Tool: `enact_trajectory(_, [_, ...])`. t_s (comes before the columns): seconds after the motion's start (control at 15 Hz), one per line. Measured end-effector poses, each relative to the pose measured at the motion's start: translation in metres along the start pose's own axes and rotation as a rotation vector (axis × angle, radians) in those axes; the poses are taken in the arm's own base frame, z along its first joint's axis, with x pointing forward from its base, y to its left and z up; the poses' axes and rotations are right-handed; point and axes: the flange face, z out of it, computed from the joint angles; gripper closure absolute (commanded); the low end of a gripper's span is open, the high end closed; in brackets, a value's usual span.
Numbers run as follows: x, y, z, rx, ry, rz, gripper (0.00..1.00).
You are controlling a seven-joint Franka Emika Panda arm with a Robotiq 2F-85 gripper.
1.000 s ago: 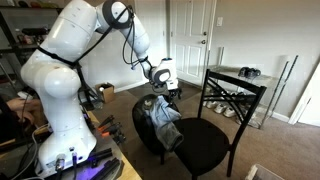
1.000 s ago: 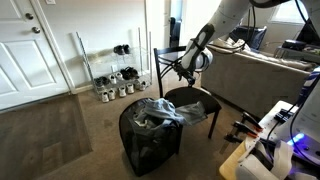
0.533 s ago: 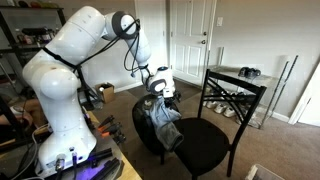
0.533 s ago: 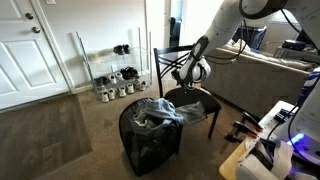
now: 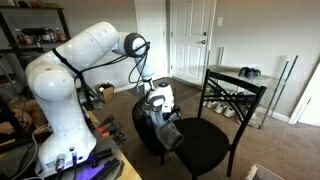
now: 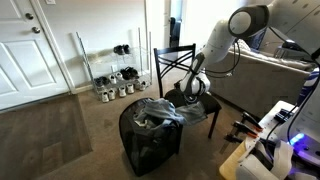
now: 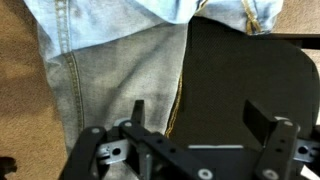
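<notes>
While the big white robot arm [image 5: 90, 50] bends down low, its black two-finger gripper [image 5: 158, 103] hangs just above a pair of light blue denim jeans [image 5: 166, 126]. The gripper's two fingers [image 7: 137, 108] stand wide apart, and nothing is between them. The jeans lie partly in a round black mesh basket [image 6: 150, 148] and partly up on the flat seat of a black metal chair [image 5: 203, 148], which stands right beside the basket.

The jeans are straight under the gripper and a bit to one side. In the wrist view, the jeans [image 7: 105, 60] fill the left and top of the picture, and the bare black seat [image 7: 240, 70] fills the right. One finger is over the cloth and the other is over the seat, so the edge of the jeans runs between them. The long leg, with its stitched seam, runs from the top of that picture to the bottom. The fingers stand to the left and right of its edge, so they sit across the leg, not along it. There is only this one arm, so it is the near one.

Only the wrist view shows that edge and the seam, but it does not show the basket at all. In both exterior views the gripper [image 6: 192, 92] looks low over the chair, and the jeans [image 6: 158, 110] are a crumpled heap on the basket rim. From them I cannot tell if the fingers touch the cloth. An exterior view also shows a low rack of shoes [image 6: 115, 80], well apart.
</notes>
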Motion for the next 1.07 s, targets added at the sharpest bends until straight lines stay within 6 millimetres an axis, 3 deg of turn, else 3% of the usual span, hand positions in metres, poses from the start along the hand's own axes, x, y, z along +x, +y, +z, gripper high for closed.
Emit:
enact_trajectory(0.4, [0.025, 0.001, 0.037, -0.046, -0.030, 0.086, 0.00])
enact_trajectory(1.07, [0.043, 0.001, 0.067, -0.122, -0.069, 0.158, 0.00])
